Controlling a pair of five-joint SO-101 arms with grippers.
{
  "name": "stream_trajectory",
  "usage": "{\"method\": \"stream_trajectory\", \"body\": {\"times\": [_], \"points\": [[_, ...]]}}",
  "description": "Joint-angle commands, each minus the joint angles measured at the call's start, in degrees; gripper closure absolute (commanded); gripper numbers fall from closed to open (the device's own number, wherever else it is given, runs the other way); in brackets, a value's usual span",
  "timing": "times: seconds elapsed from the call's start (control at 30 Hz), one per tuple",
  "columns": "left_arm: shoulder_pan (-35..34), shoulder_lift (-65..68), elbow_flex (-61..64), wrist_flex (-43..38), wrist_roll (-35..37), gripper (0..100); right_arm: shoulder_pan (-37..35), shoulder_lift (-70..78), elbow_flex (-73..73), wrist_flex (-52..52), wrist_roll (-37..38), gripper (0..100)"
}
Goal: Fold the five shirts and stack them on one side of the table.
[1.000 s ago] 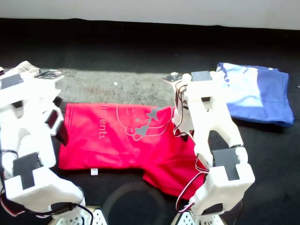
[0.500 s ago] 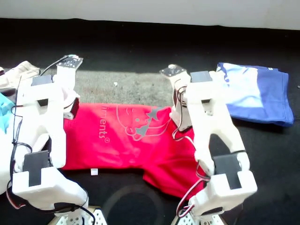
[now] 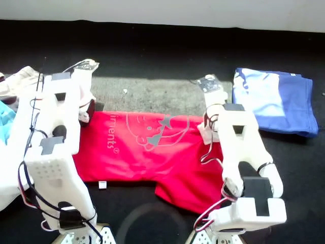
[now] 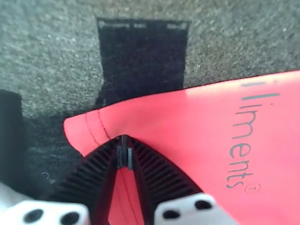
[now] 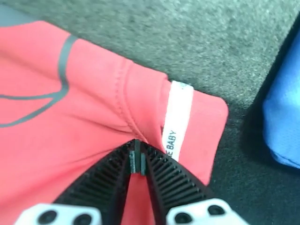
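Observation:
A red shirt (image 3: 147,150) with a grey print lies across the middle of the table, partly folded. My left gripper (image 4: 124,157) is shut on the red shirt (image 4: 201,140) near its stitched far-left corner; in the high view the left gripper (image 3: 86,113) sits at that corner. My right gripper (image 5: 137,161) is shut on the red shirt (image 5: 70,126) at the collar, beside a white label (image 5: 174,119); from above the right gripper (image 3: 207,133) is at the shirt's far-right edge. A folded blue shirt (image 3: 277,104) lies at the right.
A sunlit patch of the table lies along the red shirt's far edge. Light cloth (image 3: 20,81) and a turquoise piece (image 3: 5,119) are heaped at the left edge. Dark table surface (image 3: 152,46) stretches behind. The blue shirt's edge (image 5: 281,126) lies close to my right gripper.
The left arm swung in from the left and closed on the shirt's far-left corner. The right arm shifted right, and the shirt's far edge is pulled out wider between the two grippers.

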Motion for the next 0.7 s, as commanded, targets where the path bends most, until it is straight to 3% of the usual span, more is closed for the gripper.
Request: {"method": "stream_trajectory", "body": {"times": [0.0, 0.17, 0.5, 0.67], "points": [[-0.8, 8.4, -15.3, 5.4, 3.6, 99, 5.1, 5.8, -3.6, -3.2, -0.1, 99.2], [-0.5, 18.9, -34.5, 12.6, 4.7, 99, 7.6, 14.6, -14.7, -1.5, -0.1, 99.2], [0.1, 34.7, -63.9, 19.5, 4.4, 99, 1.5, 25.3, -36.0, 5.0, -0.3, 99.2], [0.2, 35.0, -74.9, 27.4, 4.5, 99, 0.7, 26.8, -46.8, 15.8, -0.4, 99.2]]}}
